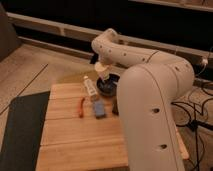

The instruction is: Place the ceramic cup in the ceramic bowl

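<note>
The cream-white ceramic cup [104, 71] hangs under my gripper [102, 66], which is shut on it. The cup is just above the back rim of the dark, glossy ceramic bowl [107, 88], which sits at the far edge of the wooden table [75, 140]. My white arm reaches up from the lower right, bends at the top and comes down over the bowl. It hides the bowl's right side.
A long white tube [89, 86] lies left of the bowl. A blue object [98, 108] and a thin orange-red object [81, 106] lie in front of it. A small black device [115, 106] is beside the arm. A dark mat [20, 125] lies left of the table; cables [197, 112] lie at right.
</note>
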